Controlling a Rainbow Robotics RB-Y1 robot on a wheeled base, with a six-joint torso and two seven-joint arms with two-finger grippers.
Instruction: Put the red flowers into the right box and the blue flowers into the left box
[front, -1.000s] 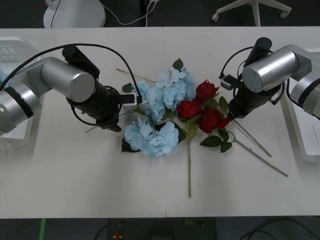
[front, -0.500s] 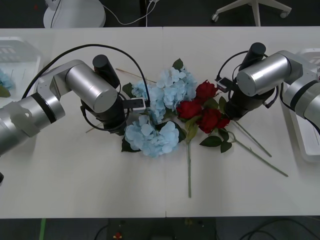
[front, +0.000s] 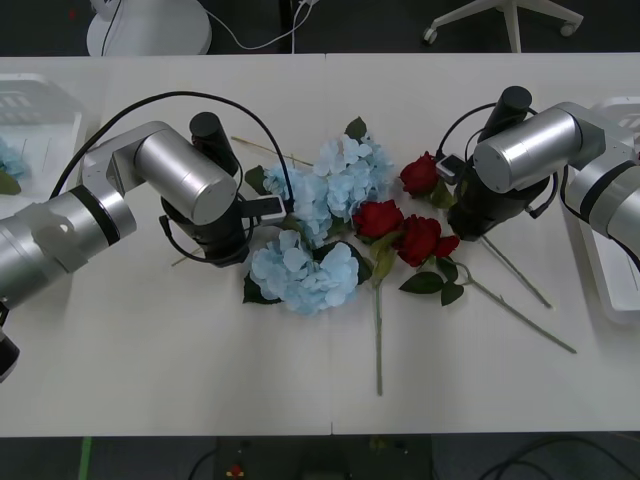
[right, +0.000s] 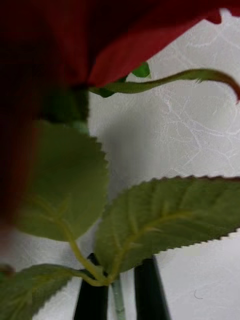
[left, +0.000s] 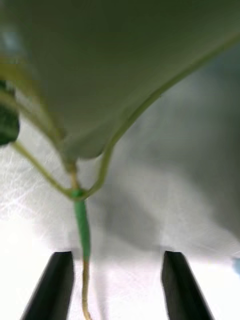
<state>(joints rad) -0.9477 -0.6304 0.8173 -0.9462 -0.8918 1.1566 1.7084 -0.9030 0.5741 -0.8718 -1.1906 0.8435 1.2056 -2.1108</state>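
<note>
Black fingers (right: 92, 290) of the right gripper (right: 119, 292) are closing around a thin green rose stem, just below where serrated leaves branch off. In the right wrist view, a deep-red bloom looms directly ahead of the gripper, above the white tabletop (right: 200, 130). In the front view the right gripper (front: 462, 222) sits under the silver forearm, hard against the outer edge of the red flowers (front: 400, 225). One rose head stands apart from the other two, toward the far side of the gripper. Two long stems trail away from the gripper toward the near right of the tabletop (front: 150, 350).

Left gripper (left: 116, 285): fingers (left: 55, 285) apart, a thin green-to-tan stem running down between them, close to one finger and touching neither. A broad green leaf hangs ahead of it. In the front view the left gripper (front: 240, 250) is down at the outer edge of the blue flowers (front: 315, 225), next to the nearest pale blue head.

Right box (front: 600, 270): white rim at the edge of the tabletop, well outboard of the right gripper. Left box (front: 40, 110): at the opposite edge, well outboard of the left gripper, with a bit of pale blue and green inside at its outer edge.
</note>
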